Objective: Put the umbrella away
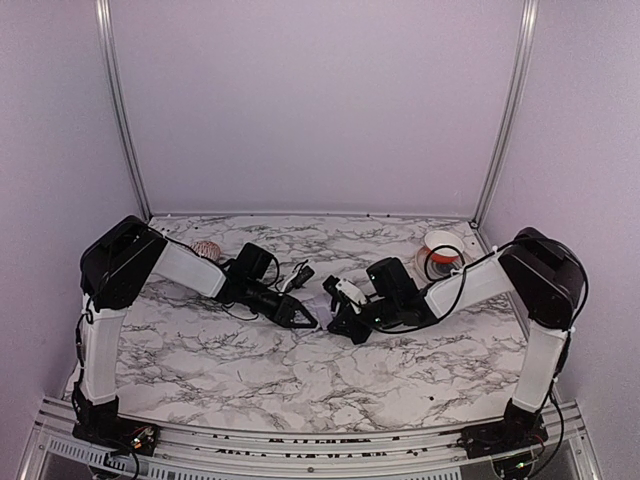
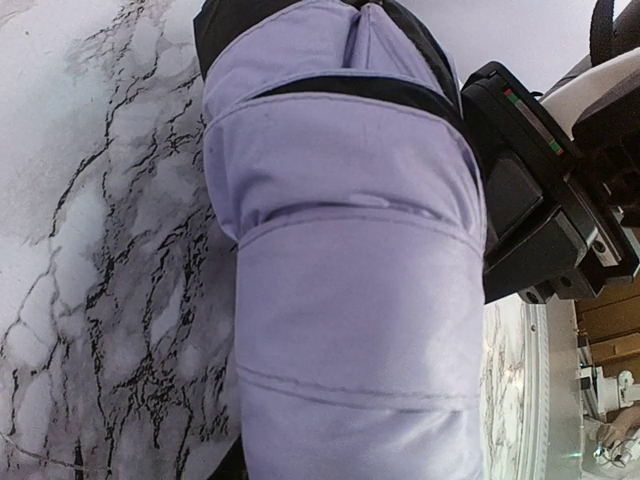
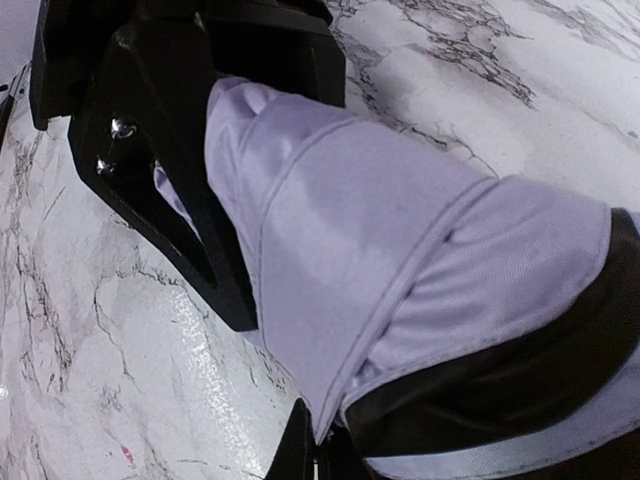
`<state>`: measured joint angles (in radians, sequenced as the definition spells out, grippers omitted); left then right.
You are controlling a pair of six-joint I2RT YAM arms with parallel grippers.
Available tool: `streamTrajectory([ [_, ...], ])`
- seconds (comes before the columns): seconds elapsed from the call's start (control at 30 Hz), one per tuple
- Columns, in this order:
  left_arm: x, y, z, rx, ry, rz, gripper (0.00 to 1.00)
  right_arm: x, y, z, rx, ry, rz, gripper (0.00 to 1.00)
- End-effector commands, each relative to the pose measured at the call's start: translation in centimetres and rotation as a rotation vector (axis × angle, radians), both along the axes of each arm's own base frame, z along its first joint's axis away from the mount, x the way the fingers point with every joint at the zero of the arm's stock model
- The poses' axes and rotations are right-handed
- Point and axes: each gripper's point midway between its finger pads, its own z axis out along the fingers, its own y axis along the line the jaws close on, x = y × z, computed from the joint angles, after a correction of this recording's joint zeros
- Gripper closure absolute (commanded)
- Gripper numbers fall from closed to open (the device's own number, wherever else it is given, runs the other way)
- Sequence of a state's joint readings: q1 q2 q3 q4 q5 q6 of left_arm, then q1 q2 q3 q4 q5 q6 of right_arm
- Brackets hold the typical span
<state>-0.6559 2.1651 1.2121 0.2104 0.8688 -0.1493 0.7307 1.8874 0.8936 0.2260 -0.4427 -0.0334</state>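
Observation:
The umbrella [image 1: 320, 298] is folded into a short bundle of pale lavender fabric with black lining at one end, and lies low over the marble table [image 1: 330, 370] between my two grippers. In the left wrist view the umbrella [image 2: 350, 300] fills the frame and hides my left gripper's fingers; the right gripper's black body [image 2: 540, 220] is just past it. In the right wrist view the umbrella [image 3: 400, 260] runs from the left gripper's black fingers [image 3: 190, 200] to my right gripper [image 3: 325, 450], which pinches the fabric's edge. My left gripper [image 1: 300, 316] and right gripper [image 1: 336, 320] almost touch.
A red and white cup [image 1: 441, 248] with a black cable beside it stands at the back right. A small pink striped object [image 1: 206, 248] lies at the back left behind the left arm. Lavender walls and metal posts [image 1: 505, 110] enclose the table.

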Motion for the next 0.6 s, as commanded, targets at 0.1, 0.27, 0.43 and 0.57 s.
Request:
streamTrajectory([
  [0.1,-0.5,1.1,0.0,-0.026,0.097,0.023,1.00,-0.2,-1.1,-2.5,-0.068,0.066,-0.047,1.00],
  [0.27,-1.0,0.0,2.4,-0.096,0.088,-0.009,1.00,1.0,-1.0,-2.2,-0.052,0.030,-0.101,0.96],
  [0.43,-1.4,-0.1,3.1,-0.097,0.081,-0.006,1.00,3.3,-0.9,-0.3,-0.025,-0.031,-0.189,0.89],
  [0.57,-1.5,0.1,2.9,-0.085,0.080,0.006,1.00,4.5,-1.5,0.6,-0.029,-0.060,-0.244,0.87],
])
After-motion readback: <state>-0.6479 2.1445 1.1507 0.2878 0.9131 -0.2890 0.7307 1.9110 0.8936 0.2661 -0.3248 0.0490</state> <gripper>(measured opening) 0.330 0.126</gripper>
